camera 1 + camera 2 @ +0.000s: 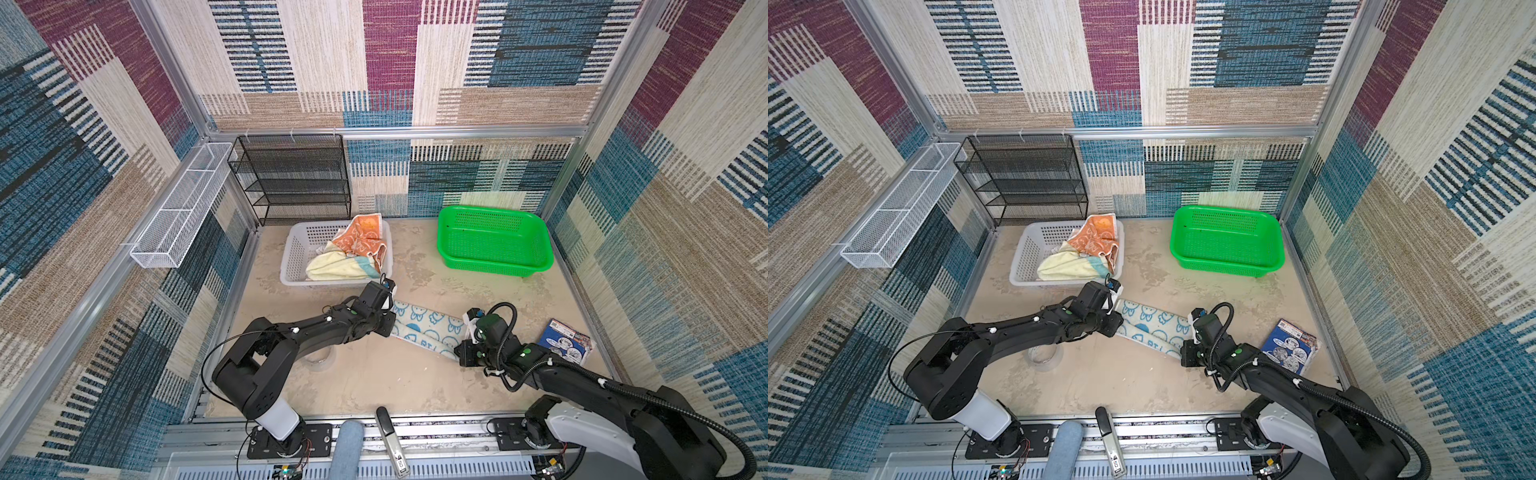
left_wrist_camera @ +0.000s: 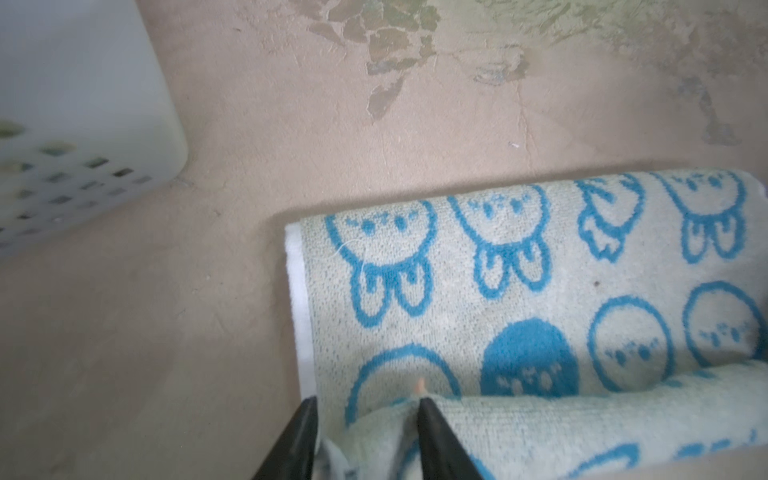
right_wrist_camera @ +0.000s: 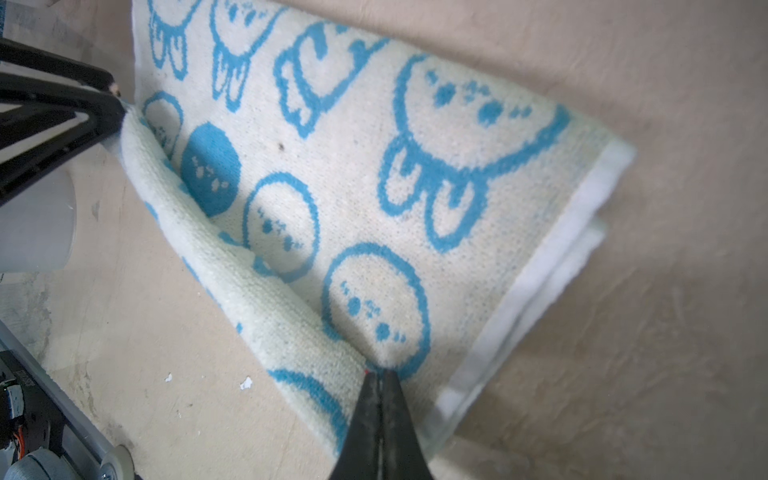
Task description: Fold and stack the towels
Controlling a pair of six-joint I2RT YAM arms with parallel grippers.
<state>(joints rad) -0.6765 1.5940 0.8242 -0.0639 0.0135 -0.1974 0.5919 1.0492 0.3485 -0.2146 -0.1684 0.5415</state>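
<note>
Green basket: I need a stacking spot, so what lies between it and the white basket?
Nothing: between the green basket and the white basket only bare tabletop shows, in both top views.

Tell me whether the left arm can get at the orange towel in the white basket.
Probably yes. The left gripper, open over the bunny towel, sits close by the open-topped basket; the orange towel lies on top, nothing between.

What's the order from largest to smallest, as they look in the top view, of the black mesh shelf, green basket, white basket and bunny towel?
1. black mesh shelf
2. green basket and white basket: too alike to rank
3. bunny towel, partly hidden at both ends
</note>
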